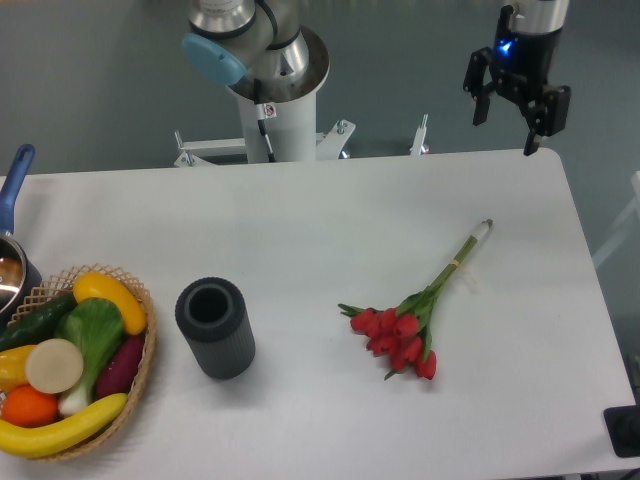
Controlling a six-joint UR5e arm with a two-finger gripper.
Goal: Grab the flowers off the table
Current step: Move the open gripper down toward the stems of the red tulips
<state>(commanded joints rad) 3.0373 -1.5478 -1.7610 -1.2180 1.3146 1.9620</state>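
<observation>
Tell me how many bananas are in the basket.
1: one banana along the basket's front edge. More may be hidden under the vegetables.

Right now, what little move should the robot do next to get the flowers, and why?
Probably swing the gripper forward and to the left until it hangs over the flowers' thin stems. It sits high at the table's far right edge, fingers spread and empty, well away from the bunch lying flat on the white top.
</observation>
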